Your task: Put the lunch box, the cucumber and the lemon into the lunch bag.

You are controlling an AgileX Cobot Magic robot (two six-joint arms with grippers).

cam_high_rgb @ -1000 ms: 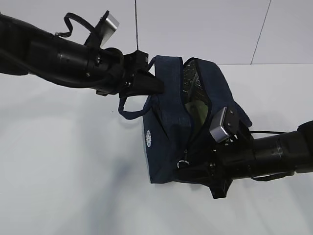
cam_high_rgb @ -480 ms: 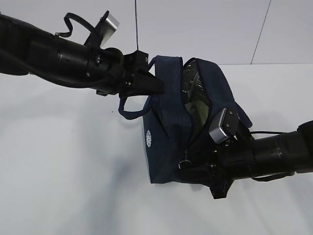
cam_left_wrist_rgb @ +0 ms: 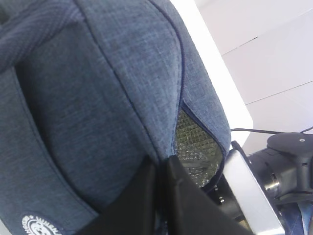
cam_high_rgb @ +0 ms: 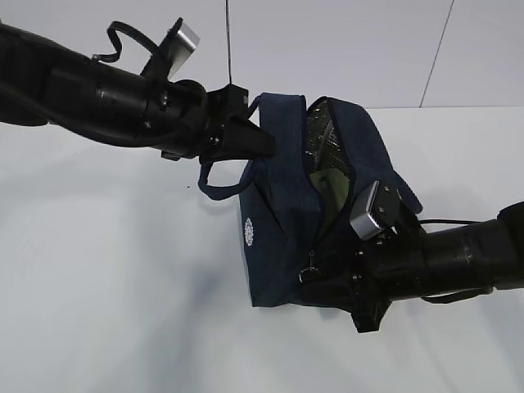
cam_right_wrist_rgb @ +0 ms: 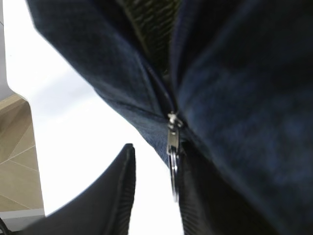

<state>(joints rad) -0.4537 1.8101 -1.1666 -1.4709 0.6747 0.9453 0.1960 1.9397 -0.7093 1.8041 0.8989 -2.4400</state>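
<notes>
My left gripper (cam_left_wrist_rgb: 159,196) is pinching the lunch bag (cam_high_rgb: 282,205) at its rim — my left wrist view is showing silver lining (cam_left_wrist_rgb: 195,147). My right gripper (cam_right_wrist_rgb: 156,196) is standing parted around the zipper pull (cam_right_wrist_rgb: 173,161) — whether gripping, I cannot tell.

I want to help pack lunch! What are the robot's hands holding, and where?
The left gripper pinches the lunch bag by its top fabric edge. The right gripper sits around the zipper pull; a grip can't be told.
</notes>
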